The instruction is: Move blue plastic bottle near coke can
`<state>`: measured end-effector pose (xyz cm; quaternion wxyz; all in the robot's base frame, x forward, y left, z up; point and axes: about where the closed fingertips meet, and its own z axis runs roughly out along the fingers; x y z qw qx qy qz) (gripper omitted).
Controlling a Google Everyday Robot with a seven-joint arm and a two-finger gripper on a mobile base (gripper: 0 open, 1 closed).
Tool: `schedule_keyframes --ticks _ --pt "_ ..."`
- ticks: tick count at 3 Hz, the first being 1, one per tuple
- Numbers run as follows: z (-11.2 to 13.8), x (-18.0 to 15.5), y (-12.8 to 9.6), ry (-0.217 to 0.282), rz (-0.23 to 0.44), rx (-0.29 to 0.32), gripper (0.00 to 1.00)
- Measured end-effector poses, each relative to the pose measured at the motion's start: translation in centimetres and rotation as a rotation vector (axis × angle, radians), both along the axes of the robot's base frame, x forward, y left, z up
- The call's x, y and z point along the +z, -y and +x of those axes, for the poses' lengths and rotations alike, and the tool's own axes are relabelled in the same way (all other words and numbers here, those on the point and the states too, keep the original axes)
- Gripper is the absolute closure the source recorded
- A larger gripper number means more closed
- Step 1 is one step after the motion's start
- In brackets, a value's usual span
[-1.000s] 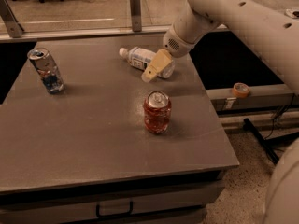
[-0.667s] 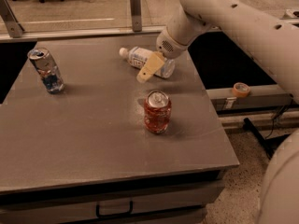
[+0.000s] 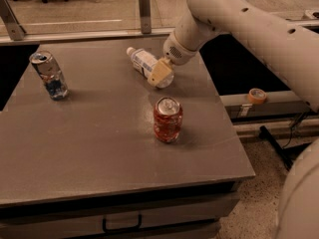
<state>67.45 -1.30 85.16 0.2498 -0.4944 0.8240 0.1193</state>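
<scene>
The blue plastic bottle (image 3: 143, 61) lies on its side at the back middle of the grey table (image 3: 89, 148), with its white cap pointing back left. My gripper (image 3: 160, 73) hangs from the white arm (image 3: 239, 19) and sits over the bottle's near end, hiding that end. The coke can (image 3: 168, 119), red and dented, stands upright in front of the gripper, a short way nearer the front edge.
A slim silver-and-blue can (image 3: 49, 75) stands at the table's left. A roll of tape (image 3: 256, 95) lies on a ledge to the right of the table. A rail with metal posts (image 3: 144, 4) runs behind the table. A drawer handle (image 3: 122, 225) shows below the front edge.
My gripper has moved a little left and down onto the bottle's near end. The bottle has turned, its near end shifting left; both cans have stayed in place.
</scene>
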Motion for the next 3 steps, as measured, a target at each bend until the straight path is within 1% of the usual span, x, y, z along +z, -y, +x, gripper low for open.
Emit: schedule_keyframes --ticks 1,2,3 --pt "-0.7 0.6 1.5 -0.004 -0.013 -0.001 0.87" --pt "-2.9 1.2 4.5 -0.035 -0.064 -0.004 1.0" --pt "-6.1 1.0 8.8 -0.097 -0.111 -0.004 1.0"
